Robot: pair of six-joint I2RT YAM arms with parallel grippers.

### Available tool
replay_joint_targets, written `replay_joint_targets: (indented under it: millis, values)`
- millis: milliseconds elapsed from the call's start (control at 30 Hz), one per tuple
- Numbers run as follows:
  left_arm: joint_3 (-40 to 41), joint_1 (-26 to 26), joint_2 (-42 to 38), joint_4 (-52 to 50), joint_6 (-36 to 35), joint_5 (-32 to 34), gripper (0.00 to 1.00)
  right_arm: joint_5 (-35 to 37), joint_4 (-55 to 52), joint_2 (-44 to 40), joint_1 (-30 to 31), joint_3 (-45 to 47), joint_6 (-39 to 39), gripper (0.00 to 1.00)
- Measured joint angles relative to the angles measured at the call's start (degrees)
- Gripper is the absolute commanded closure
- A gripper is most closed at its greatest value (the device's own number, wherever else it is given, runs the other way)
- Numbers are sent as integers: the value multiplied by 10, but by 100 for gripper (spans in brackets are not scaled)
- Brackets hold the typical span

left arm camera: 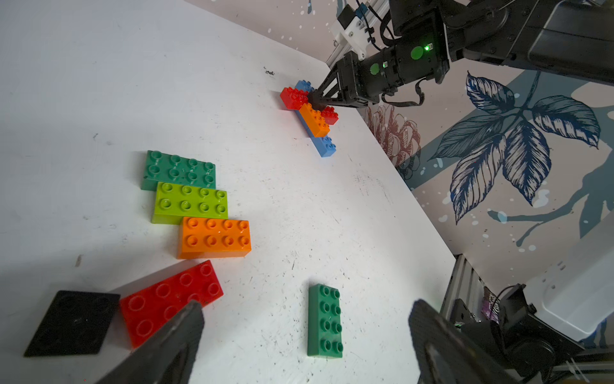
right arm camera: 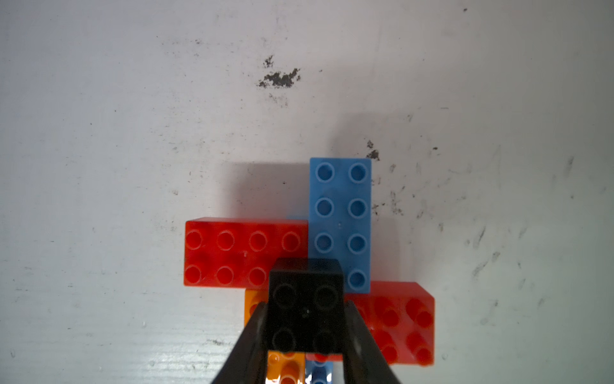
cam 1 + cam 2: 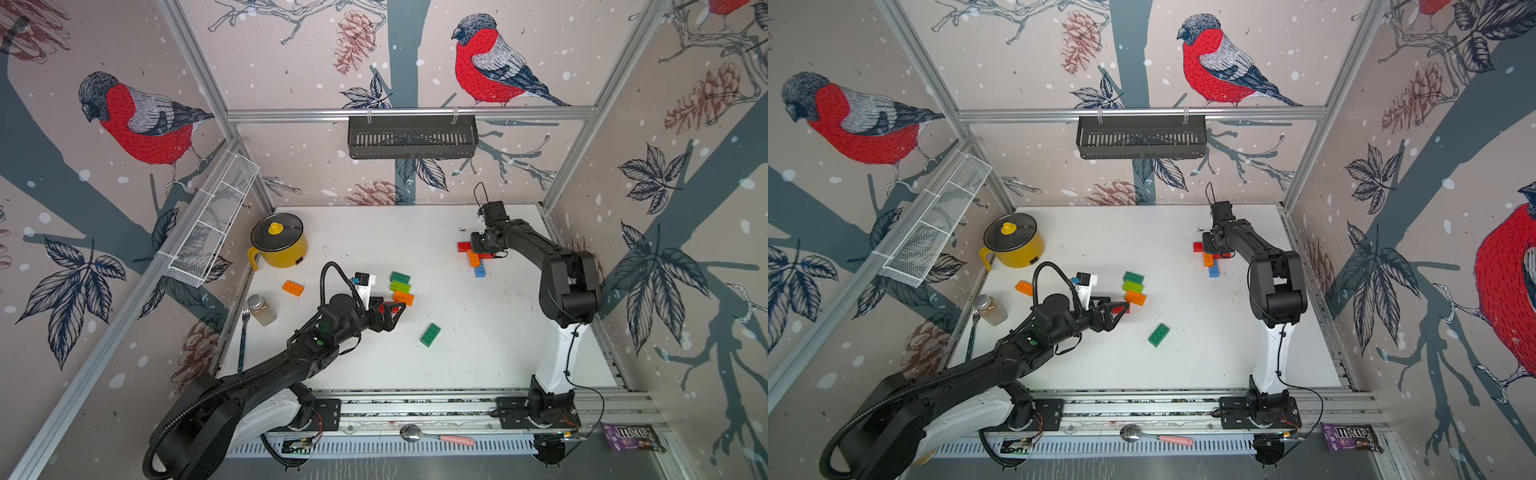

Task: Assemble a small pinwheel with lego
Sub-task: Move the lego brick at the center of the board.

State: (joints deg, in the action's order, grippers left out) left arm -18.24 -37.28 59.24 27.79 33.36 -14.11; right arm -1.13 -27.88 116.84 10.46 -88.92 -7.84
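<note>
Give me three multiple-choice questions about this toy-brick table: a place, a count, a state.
1. Small black square plastic brick in the right gripper is: A over the joined bricks' centre; B on bare table; C off the table.
2. Dark green oblong plastic bricks on the table: A one; B two; C four.
3. Left gripper is: A open, empty; B shut on a brick; C out of view.
Answers: A, the right wrist view shows it there; B, one in the row, one alone; A, its fingers stand wide apart.

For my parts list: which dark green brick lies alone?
The front dark green brick, apart from all; the rear dark green brick touches the lime brick.
</note>
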Motion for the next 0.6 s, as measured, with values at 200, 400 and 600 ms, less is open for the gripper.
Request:
replay_joint_targets:
  millis: [200, 400, 600]
  values:
    - [-7, 0, -15, -21, 12, 30, 3, -23, -7, -11, -5, -6, 8, 41]
    - [-15, 0, -31, -42, 20, 52, 3, -46, -7, -45, -9, -25, 17, 1]
    - [-16, 0, -71, -74, 43, 67, 3, -13, 17, -187, 39, 50, -6, 1]
